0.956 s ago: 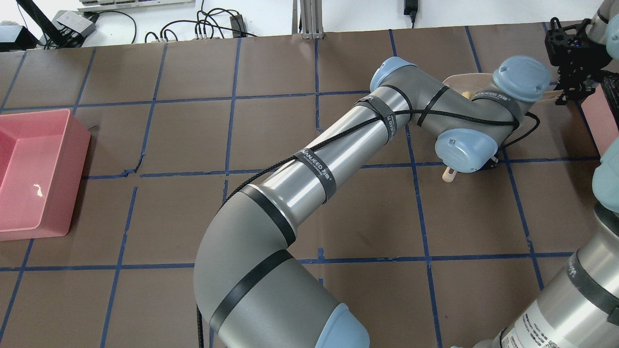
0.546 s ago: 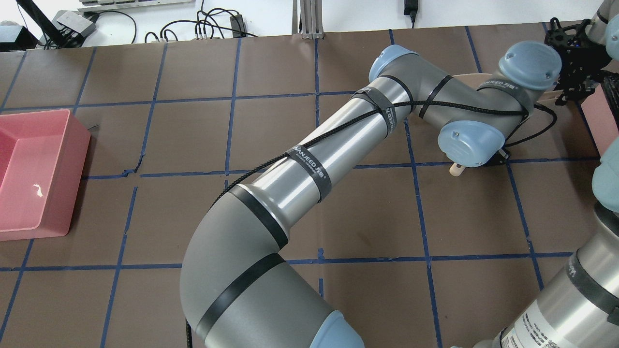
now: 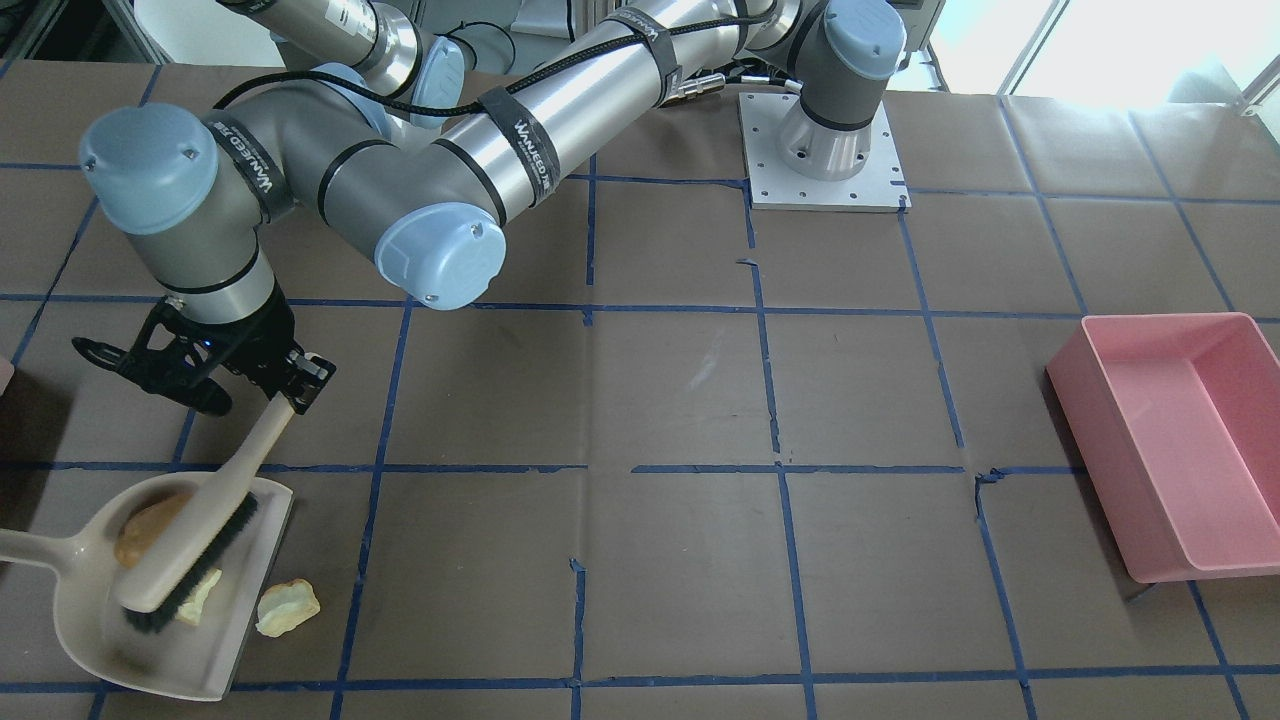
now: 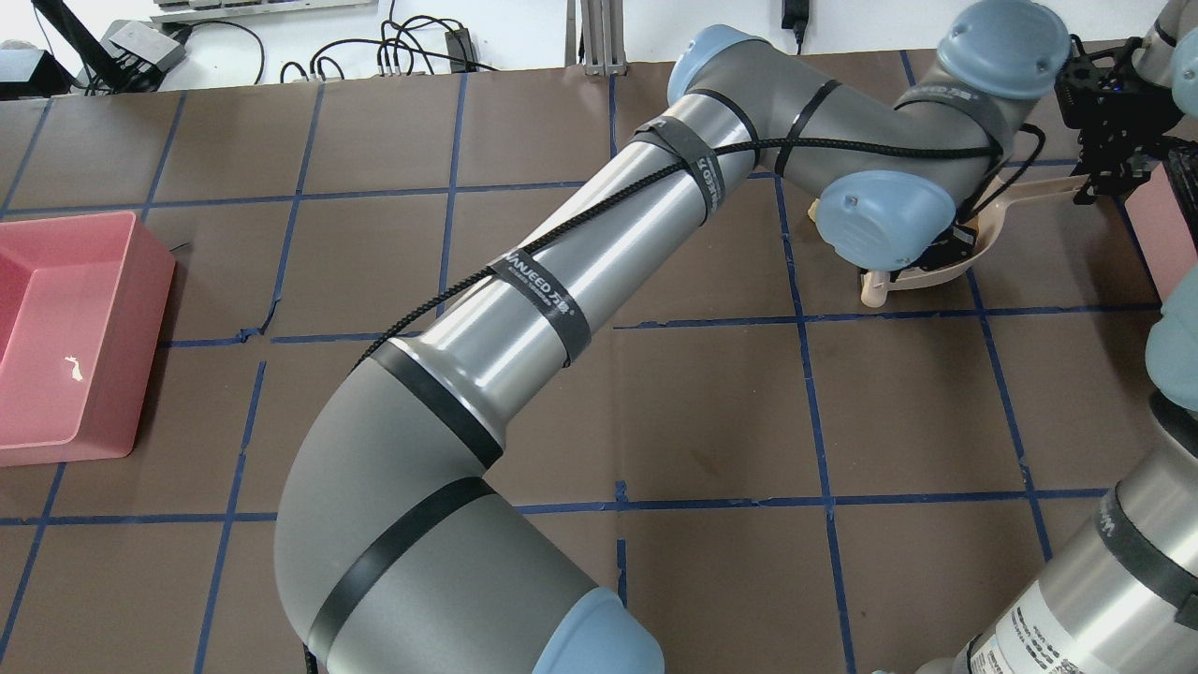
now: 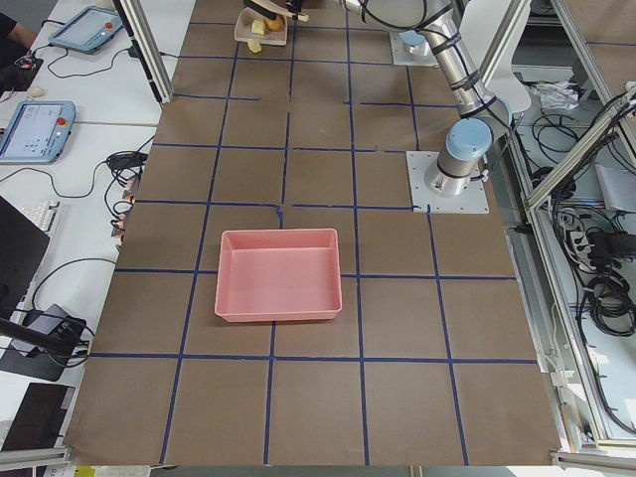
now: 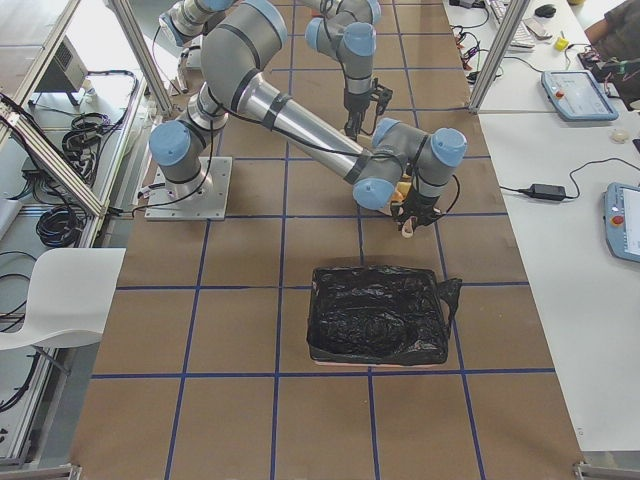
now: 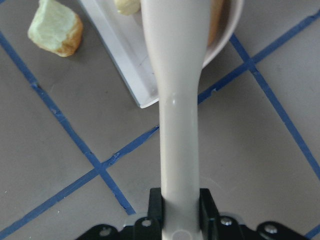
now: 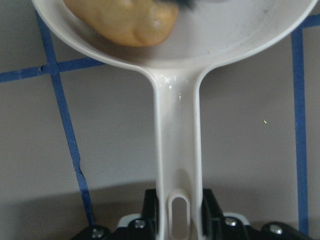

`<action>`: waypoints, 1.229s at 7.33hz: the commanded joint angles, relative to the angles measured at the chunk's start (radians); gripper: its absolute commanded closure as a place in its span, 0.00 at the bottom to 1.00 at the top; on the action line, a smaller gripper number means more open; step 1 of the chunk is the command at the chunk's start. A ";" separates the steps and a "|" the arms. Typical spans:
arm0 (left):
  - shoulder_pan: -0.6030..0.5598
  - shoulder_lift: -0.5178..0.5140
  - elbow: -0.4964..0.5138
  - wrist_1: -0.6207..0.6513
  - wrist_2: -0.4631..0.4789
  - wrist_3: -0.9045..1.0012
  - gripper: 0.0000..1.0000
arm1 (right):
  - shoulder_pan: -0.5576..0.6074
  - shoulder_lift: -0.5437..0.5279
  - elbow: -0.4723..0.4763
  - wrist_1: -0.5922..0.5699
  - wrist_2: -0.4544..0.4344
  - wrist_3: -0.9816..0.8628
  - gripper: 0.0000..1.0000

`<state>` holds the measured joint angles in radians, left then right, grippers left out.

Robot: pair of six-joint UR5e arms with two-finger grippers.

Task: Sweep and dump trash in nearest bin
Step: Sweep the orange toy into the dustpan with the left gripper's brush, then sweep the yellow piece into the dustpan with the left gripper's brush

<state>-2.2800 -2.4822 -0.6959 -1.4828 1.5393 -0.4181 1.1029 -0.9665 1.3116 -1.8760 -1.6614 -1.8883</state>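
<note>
My left gripper (image 3: 290, 385) is shut on the handle of a beige brush (image 3: 190, 555), whose bristles are lifted above the beige dustpan (image 3: 110, 650). My right gripper (image 8: 177, 200) is shut on the dustpan's handle. Of the trash, a tan potato shape (image 8: 125, 20) lies at the back of the pan and a pale lump (image 3: 207, 590) sits below the bristles. A greenish-white piece with an orange edge (image 7: 55, 27) lies on the table just outside the pan's lip. The bin (image 4: 1170, 225) shows as a pink sliver beside my right gripper.
A large pink tray (image 4: 65, 337) stands at the table's other end, far from the pan. My left arm (image 4: 562, 290) stretches diagonally across the table's middle. The brown table (image 3: 700, 560) carries a blue tape grid. Cables lie beyond its far edge.
My left wrist has risen, carrying the brush handle with it, and the dustpan shows beneath it. My right gripper has held still.
</note>
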 commanded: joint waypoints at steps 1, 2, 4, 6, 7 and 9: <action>0.053 -0.012 0.012 -0.133 -0.005 -0.233 1.00 | 0.000 0.000 0.000 0.000 0.000 0.000 1.00; 0.053 -0.023 0.009 -0.140 -0.013 -0.346 1.00 | 0.000 0.000 0.001 0.000 0.000 0.000 1.00; 0.054 -0.073 0.015 -0.168 -0.070 -0.308 1.00 | 0.000 0.000 0.014 -0.002 0.000 0.000 1.00; 0.054 -0.089 0.021 -0.186 -0.136 -0.242 1.00 | 0.002 -0.001 0.014 -0.003 0.005 0.000 1.00; 0.053 -0.090 0.030 -0.183 -0.133 -0.164 1.00 | 0.003 -0.001 0.015 -0.006 0.005 0.002 1.00; 0.034 -0.099 0.036 -0.122 -0.136 -0.076 1.00 | 0.003 -0.001 0.020 -0.008 0.005 0.002 1.00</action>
<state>-2.2347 -2.5758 -0.6625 -1.6409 1.4048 -0.5496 1.1056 -0.9679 1.3290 -1.8821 -1.6568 -1.8870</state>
